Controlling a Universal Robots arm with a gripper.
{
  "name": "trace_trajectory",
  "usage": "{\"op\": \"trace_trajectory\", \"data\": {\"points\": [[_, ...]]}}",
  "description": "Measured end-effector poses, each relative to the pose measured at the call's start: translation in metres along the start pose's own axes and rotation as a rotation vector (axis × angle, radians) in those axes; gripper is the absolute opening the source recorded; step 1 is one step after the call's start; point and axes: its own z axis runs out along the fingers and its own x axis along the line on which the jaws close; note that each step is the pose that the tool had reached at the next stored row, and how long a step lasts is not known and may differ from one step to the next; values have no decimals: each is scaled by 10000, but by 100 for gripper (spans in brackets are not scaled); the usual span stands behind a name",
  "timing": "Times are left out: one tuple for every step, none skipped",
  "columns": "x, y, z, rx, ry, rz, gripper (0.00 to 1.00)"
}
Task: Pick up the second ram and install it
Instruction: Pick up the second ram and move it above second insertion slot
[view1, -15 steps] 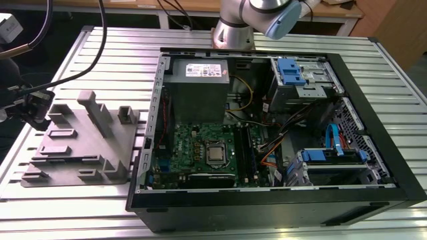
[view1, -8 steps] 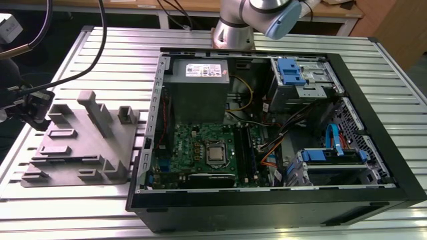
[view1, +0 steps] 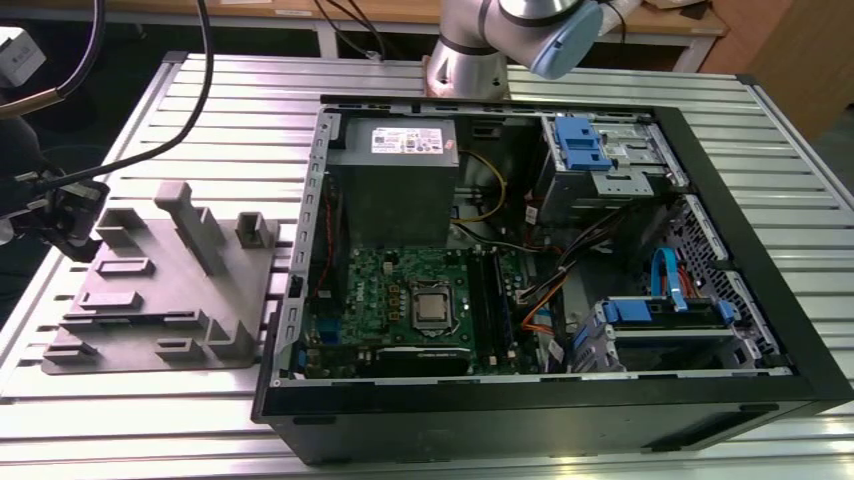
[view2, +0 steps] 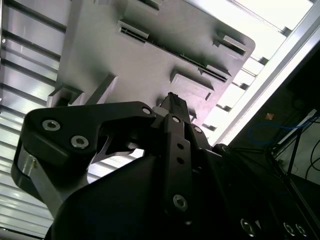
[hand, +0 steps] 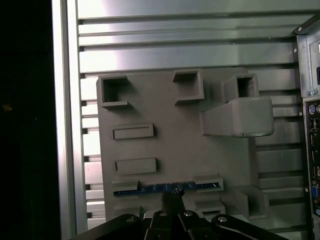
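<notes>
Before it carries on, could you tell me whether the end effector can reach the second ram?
Probably yes: in the first wrist view the end effector is right at the second ram, standing on edge in the holder tray, with nothing else over it.

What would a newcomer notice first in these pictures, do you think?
The open computer case, green motherboard inside, dominates the exterior view's right; the grey holder tray lies on the slatted table at that view's left. In the first wrist view the claw sits right at the second ram, a thin strip standing in a tray slot.
</notes>
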Motion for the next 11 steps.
{"op": "trace_trajectory", "data": {"points": [[0,0,0,0,-1,0,7],[0,0,0,0,0,0,7],[0,0,0,1,0,0,7],[1,0,0,9,0,-17,7],[1,0,0,9,2,-71,7],[1,0,0,8,6,-147,7],[1,-1,0,5,10,-257,7],[1,-1,0,2,17,-385,7],[1,-2,0,-2,23,-531,7],[1,-2,2,-6,30,-685,7],[0,-2,3,-11,37,-862,7]]}}
